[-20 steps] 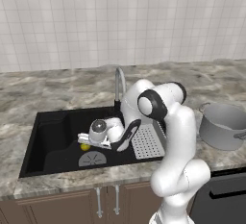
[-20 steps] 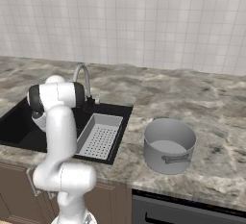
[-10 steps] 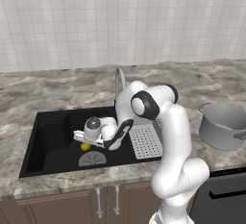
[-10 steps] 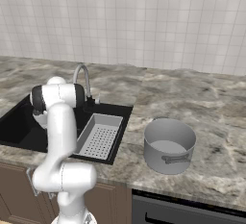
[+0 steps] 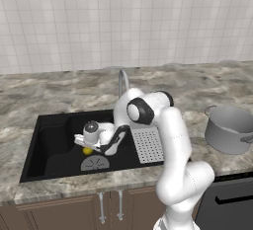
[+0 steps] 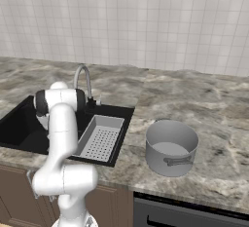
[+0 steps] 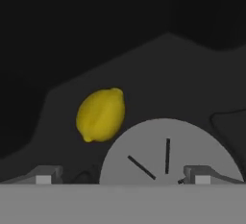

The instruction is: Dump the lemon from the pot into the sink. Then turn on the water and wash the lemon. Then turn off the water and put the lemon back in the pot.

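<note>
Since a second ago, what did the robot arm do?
The arm swung left and lower into the sink, bringing the open gripper down close above the lemon beside the round drain. Nothing was taken hold of. The lemon stayed on the sink floor, and the pot stayed on the counter.

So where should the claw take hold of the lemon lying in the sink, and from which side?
Probably across the lemon's narrow middle, coming down from above. It lies loose on the black sink floor beside the round drain, long axis tilted, nothing around it. The open claw sits off toward the drain, so it should shift over the fruit first.
</note>
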Motion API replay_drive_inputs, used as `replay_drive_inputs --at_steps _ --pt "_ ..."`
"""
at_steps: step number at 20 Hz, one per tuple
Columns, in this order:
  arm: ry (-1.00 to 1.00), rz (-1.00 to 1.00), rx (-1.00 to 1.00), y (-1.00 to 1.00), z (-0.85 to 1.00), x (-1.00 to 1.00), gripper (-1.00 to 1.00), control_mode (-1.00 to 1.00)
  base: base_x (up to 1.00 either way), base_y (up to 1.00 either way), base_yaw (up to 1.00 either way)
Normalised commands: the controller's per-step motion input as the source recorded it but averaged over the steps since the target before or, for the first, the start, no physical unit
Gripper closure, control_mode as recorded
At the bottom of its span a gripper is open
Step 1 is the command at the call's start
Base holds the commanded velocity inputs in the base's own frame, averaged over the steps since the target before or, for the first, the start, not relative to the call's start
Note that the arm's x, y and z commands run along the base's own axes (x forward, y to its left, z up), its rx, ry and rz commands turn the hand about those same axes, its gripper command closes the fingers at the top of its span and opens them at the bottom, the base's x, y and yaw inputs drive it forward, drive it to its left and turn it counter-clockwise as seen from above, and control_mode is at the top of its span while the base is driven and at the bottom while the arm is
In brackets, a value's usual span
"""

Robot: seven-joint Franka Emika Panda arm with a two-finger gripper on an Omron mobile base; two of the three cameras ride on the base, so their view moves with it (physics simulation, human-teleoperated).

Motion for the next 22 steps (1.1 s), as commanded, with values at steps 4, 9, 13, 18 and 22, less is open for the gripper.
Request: replay_drive_inputs --at_steps 4,9,13,18,22 --pt "0.05 -0.04 0.0 0.03 -0.27 0.42 -1.0 -1.0 0.0 0.0 0.0" --pt "0.06 -0.03 0.0 0.09 -0.23 0.4 -1.0 -1.0 0.0 0.0 0.0" --pt "0.09 -0.02 0.0 0.08 -0.28 0.36 -1.0 -1.0 0.0 0.0 0.0" --pt "0.08 -0.02 0.0 0.14 -0.25 0.43 -1.0 -1.0 0.0 0.0 0.0" --pt "0.07 -0.02 0.0 0.12 -0.19 0.4 -1.0 -1.0 0.0 0.0 0.0"
